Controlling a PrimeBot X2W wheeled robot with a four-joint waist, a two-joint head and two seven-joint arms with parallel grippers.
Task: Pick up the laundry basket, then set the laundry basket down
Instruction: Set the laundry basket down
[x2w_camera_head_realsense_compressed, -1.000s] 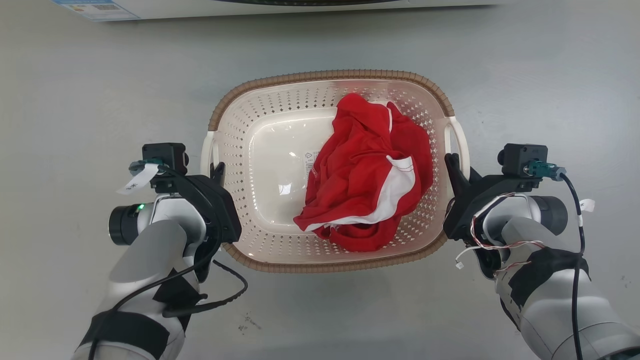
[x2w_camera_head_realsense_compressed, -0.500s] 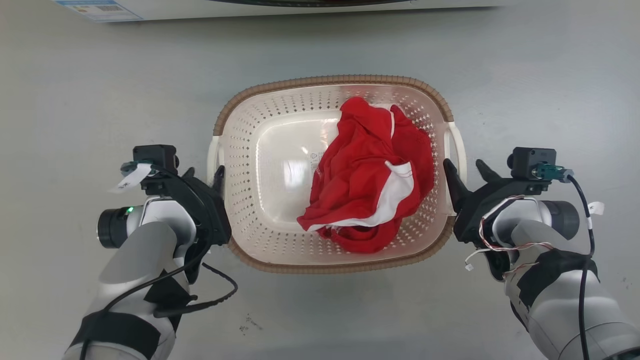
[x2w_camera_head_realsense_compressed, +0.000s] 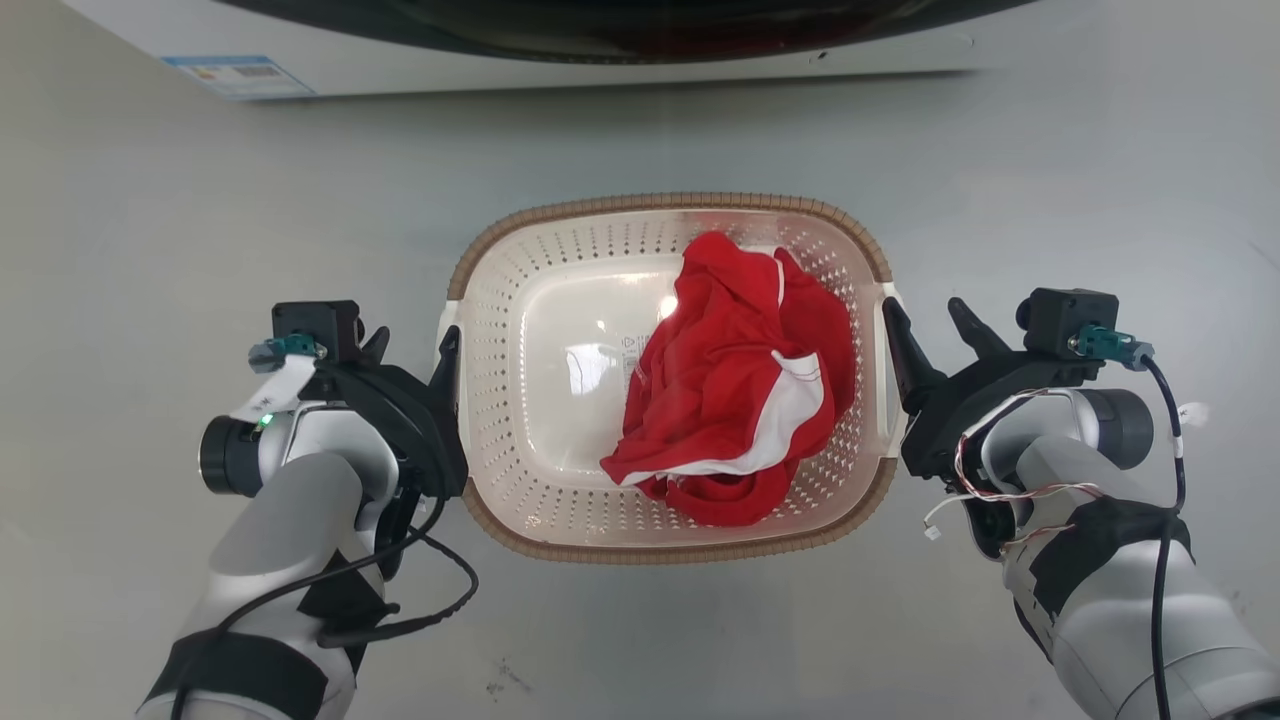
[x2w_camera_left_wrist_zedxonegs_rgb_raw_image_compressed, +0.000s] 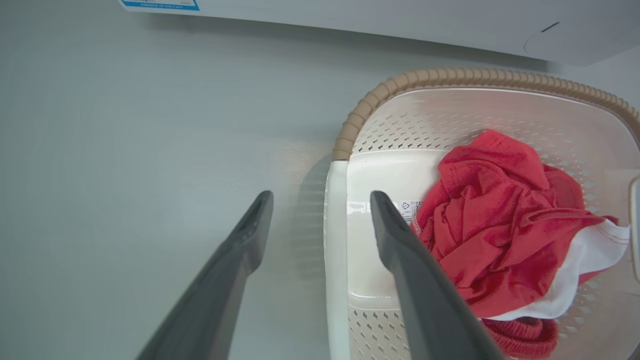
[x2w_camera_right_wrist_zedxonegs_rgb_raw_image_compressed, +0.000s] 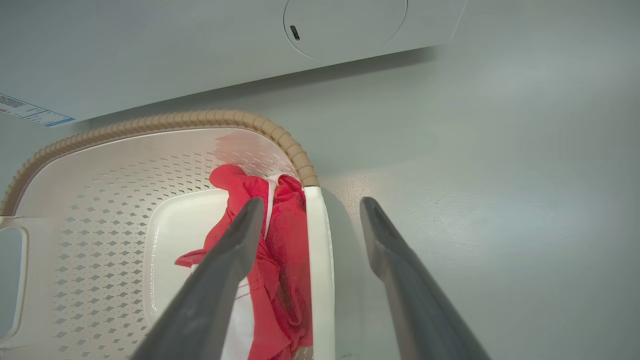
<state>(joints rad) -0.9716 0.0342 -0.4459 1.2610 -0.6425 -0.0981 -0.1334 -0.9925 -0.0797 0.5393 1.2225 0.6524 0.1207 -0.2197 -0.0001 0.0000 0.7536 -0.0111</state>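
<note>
The laundry basket (x2w_camera_head_realsense_compressed: 660, 203), cream with a brown rim, stands on the grey floor and holds a red garment with white trim (x2w_camera_head_realsense_compressed: 740, 380). My left gripper (x2w_camera_head_realsense_compressed: 412, 342) is open and straddles the basket's left white handle (x2w_camera_left_wrist_zedxonegs_rgb_raw_image_compressed: 336, 240); one finger is inside the basket and one outside. In the left wrist view the left gripper (x2w_camera_left_wrist_zedxonegs_rgb_raw_image_compressed: 320, 200) does not touch that handle. My right gripper (x2w_camera_head_realsense_compressed: 925, 312) is open the same way around the right handle (x2w_camera_right_wrist_zedxonegs_rgb_raw_image_compressed: 319, 260). In the right wrist view the right gripper (x2w_camera_right_wrist_zedxonegs_rgb_raw_image_compressed: 311, 204) has its inner finger over the red garment (x2w_camera_right_wrist_zedxonegs_rgb_raw_image_compressed: 280, 250).
The white front of a washing machine (x2w_camera_head_realsense_compressed: 500, 60) runs along the far side, a short way beyond the basket rim (x2w_camera_left_wrist_zedxonegs_rgb_raw_image_compressed: 450, 76). Bare grey floor (x2w_camera_head_realsense_compressed: 150, 250) lies to the left, right and near side of the basket.
Both grippers went from shut on the handles to open. The head camera has shifted, so more of the washing machine shows and the basket looks smaller.
</note>
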